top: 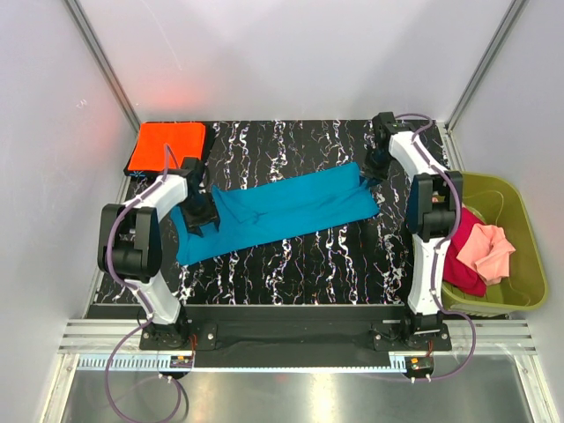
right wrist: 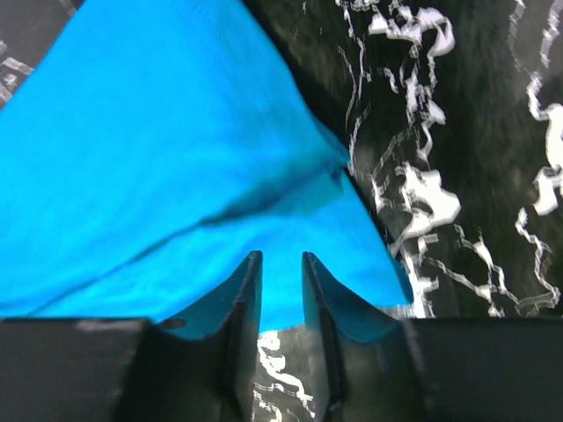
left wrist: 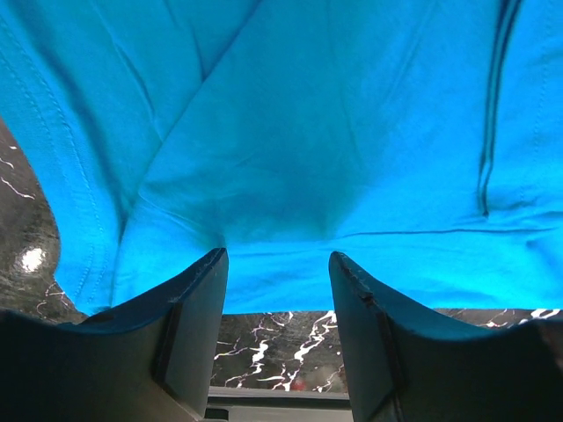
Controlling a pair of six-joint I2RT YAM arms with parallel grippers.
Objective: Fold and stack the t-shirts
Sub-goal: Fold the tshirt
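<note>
Teal t-shirt (top: 291,207): long strip across surface (top: 300,264). L end effector (left wrist: 277,257) open at its edge. R end effector (right wrist: 281,257) jaws narrow, grip: can't tell. Pinch both ends fully, keep taut.

A teal-blue soft cloth t-shirt (top: 282,211) is laid out as a long, creased band across the middle of the black marbled table (top: 308,264), slanted from near left to far right; folds are gathered at both ends. A bright orange cloth t-shirt (top: 167,145) is folded into a flat rectangle at the far left corner, well apart from it. A crumpled pale pink cloth t-shirt (top: 486,251) is heaped on a magenta-red cloth t-shirt (top: 464,269) inside the olive-green plastic bin (top: 522,220) at the right.
</note>
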